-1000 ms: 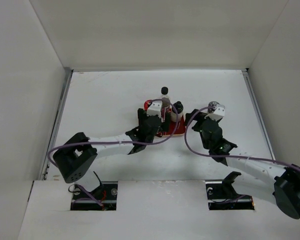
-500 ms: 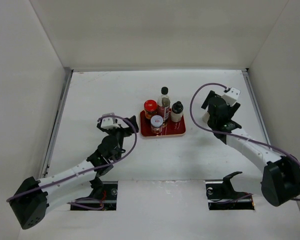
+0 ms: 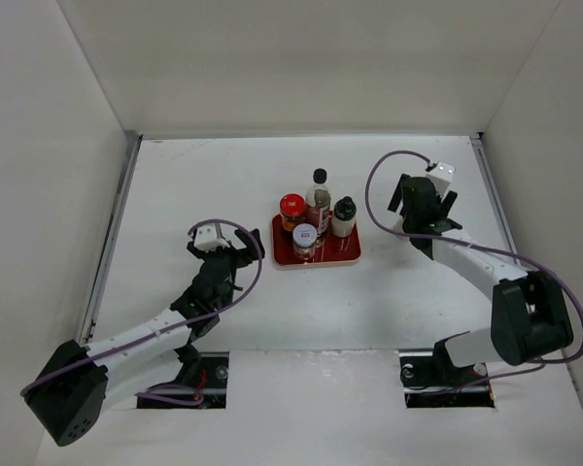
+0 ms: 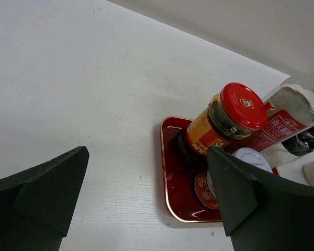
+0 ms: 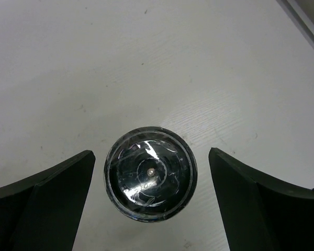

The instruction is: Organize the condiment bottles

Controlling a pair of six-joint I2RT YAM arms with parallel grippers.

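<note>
A red tray (image 3: 321, 256) in the table's middle holds a red-lidded jar (image 3: 292, 205), a tall slim black-capped bottle (image 3: 319, 197), a small pale black-capped bottle (image 3: 344, 216) and a silver-lidded jar (image 3: 305, 236). My left gripper (image 3: 245, 250) is open and empty, just left of the tray. In its wrist view the gripper (image 4: 146, 157) faces the tray (image 4: 172, 178), the red-lidded jar (image 4: 235, 112) and the tall bottle (image 4: 288, 123). My right gripper (image 3: 405, 223) hangs open over a dark-capped container (image 5: 150, 175) standing on the table right of the tray. Its fingers (image 5: 57, 193) flank the cap without touching.
White walls enclose the table on the left, back and right. A metal rail (image 3: 112, 238) runs along the left edge. Two cut-outs with cables (image 3: 189, 374) sit in the near shelf by the arm bases.
My left arm has pulled back from over the tray to its left, uncovering the bottles. My right gripper has shifted toward the back right and now hangs over the dark-capped container.
</note>
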